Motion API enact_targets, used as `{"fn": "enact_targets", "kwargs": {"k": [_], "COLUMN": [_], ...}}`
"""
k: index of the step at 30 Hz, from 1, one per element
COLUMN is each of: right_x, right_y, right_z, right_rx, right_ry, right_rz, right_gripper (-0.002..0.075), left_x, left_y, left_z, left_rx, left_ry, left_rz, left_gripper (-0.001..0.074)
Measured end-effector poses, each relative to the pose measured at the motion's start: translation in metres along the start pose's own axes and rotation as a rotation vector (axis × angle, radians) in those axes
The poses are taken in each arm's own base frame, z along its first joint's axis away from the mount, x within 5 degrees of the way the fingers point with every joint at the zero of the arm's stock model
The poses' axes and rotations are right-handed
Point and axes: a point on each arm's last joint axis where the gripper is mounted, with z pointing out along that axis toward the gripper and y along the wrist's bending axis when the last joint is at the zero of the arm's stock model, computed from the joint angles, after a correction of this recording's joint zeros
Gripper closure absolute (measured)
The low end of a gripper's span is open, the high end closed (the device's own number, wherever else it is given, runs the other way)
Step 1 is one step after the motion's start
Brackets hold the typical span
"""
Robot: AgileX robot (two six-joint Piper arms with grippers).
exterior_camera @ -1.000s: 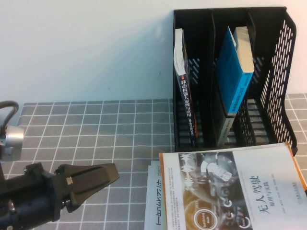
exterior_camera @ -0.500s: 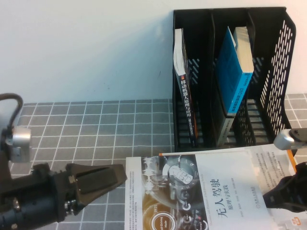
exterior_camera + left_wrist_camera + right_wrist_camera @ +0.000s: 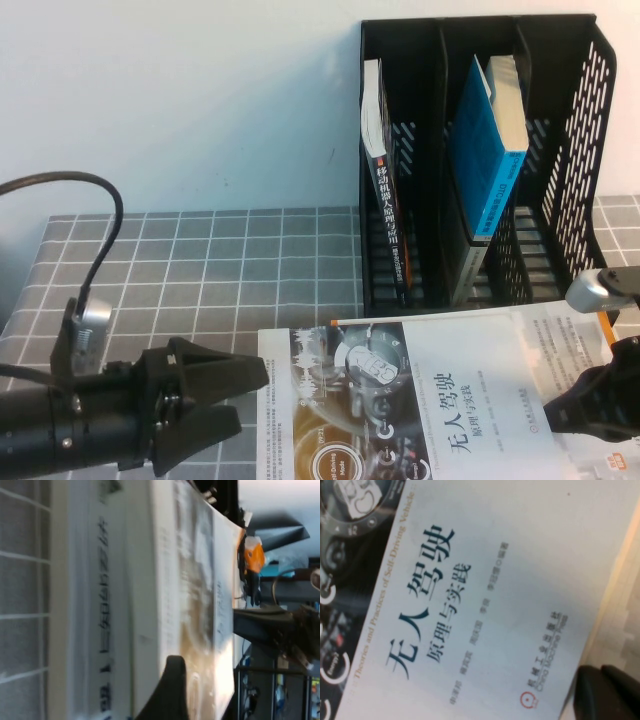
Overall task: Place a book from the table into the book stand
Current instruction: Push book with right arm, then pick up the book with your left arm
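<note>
The book (image 3: 420, 400), white with a dark-and-gold dial picture, lies flat at the table's (image 3: 200, 270) front, on top of another book. My left gripper (image 3: 250, 395) is open, its fingers spread just at the book's left edge; in the left wrist view one dark finger (image 3: 167, 690) lies against the book's edge (image 3: 200, 605). My right gripper (image 3: 590, 410) is shut and rests at the book's right edge, seen as dark fingers (image 3: 605, 692) beside the cover (image 3: 470, 580). The black book stand (image 3: 575, 150) stands behind, its right compartment empty.
A white-and-black book (image 3: 380, 170) stands in the stand's left compartment and a blue book (image 3: 485, 150) leans in the middle one. The white book with orange edge (image 3: 612, 464) lies under the task book; the lettered cover of another, pale book lower in the pile shows in the left wrist view (image 3: 100, 630).
The book slid left across the lower book with my right gripper at its right edge, then stopped. My left gripper turned, now showing both spread fingers, and came up to the book's left edge.
</note>
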Motion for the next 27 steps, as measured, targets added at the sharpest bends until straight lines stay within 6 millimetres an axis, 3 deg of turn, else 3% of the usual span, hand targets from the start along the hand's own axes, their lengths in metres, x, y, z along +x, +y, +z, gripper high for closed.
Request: {"fn": "enact_targets", "kwargs": {"k": [4, 18, 23, 27], "right_x": [0.0, -0.001, -0.001, -0.001], "right_y": [0.0, 0.0, 0.0, 0.0], "right_z": [0.0, 0.002, 0.002, 0.002], "right_rx": [0.0, -0.011, -0.014, -0.013], "right_ry": [0.0, -0.006, -0.008, -0.008], "right_rz": [0.0, 0.01, 0.006, -0.005], "right_gripper": [0.0729, 0.0729, 0.0729, 0.0729], "left_x": [-0.008, 0.0, 0.005, 0.004], "left_y": [0.016, 0.049, 0.055, 0.055], "left_z": [0.004, 0.042, 0.05, 0.052], "left_rx": [-0.014, 0.029, 0.022, 0.027], "left_ry": [0.014, 0.169, 0.207, 0.209], "left_rz": [-0.045, -0.093, -0.103, -0.094], "left_gripper": [0.0092, 0.0118, 0.0243, 0.0486]}}
